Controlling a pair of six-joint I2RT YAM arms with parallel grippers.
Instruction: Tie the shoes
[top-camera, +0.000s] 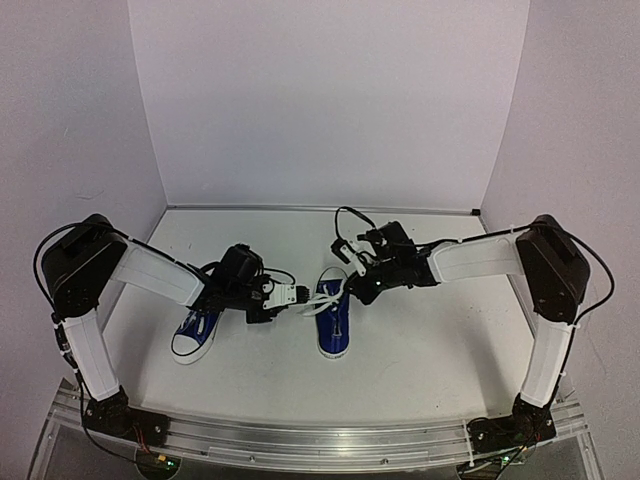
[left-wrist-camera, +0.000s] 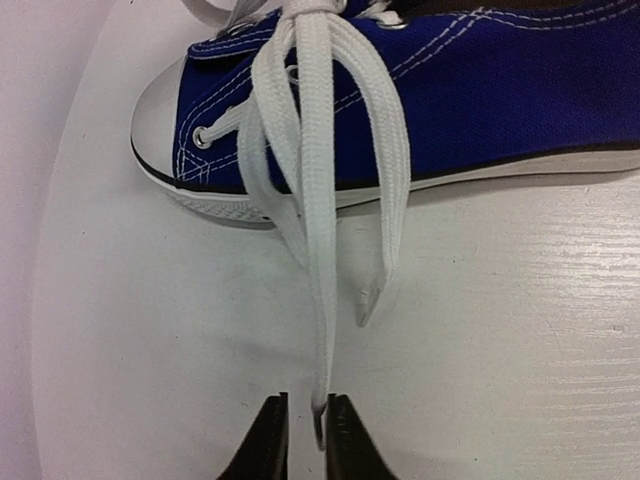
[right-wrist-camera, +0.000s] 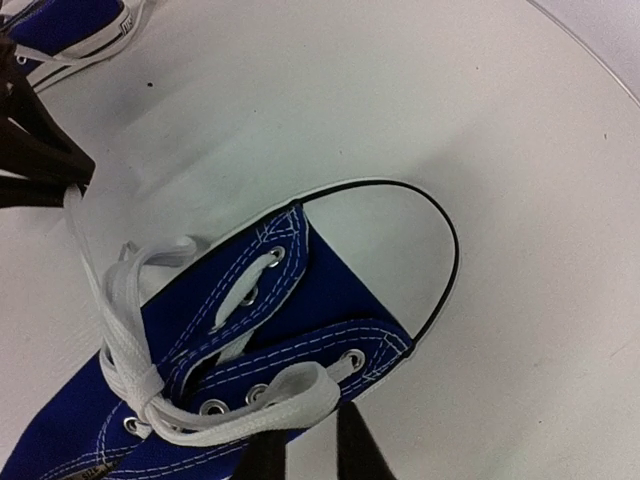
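Observation:
Two blue sneakers stand on the white table: the left shoe (top-camera: 197, 333) and the middle shoe (top-camera: 333, 322). My left gripper (top-camera: 300, 295) is just left of the middle shoe. In the left wrist view its fingers (left-wrist-camera: 345, 440) are close together round the tip of a white lace (left-wrist-camera: 322, 300) that runs straight from the shoe (left-wrist-camera: 480, 110). My right gripper (top-camera: 352, 287) is at the far end of the same shoe. In the right wrist view its jaws (right-wrist-camera: 315, 425) stand slightly apart beside the eyelets, with a lace loop (right-wrist-camera: 290, 398) lying across the left finger.
White walls close the table on the left, back and right. A metal rail (top-camera: 320, 440) runs along the near edge with both arm bases on it. The left shoe's heel shows at the top left of the right wrist view (right-wrist-camera: 70, 25).

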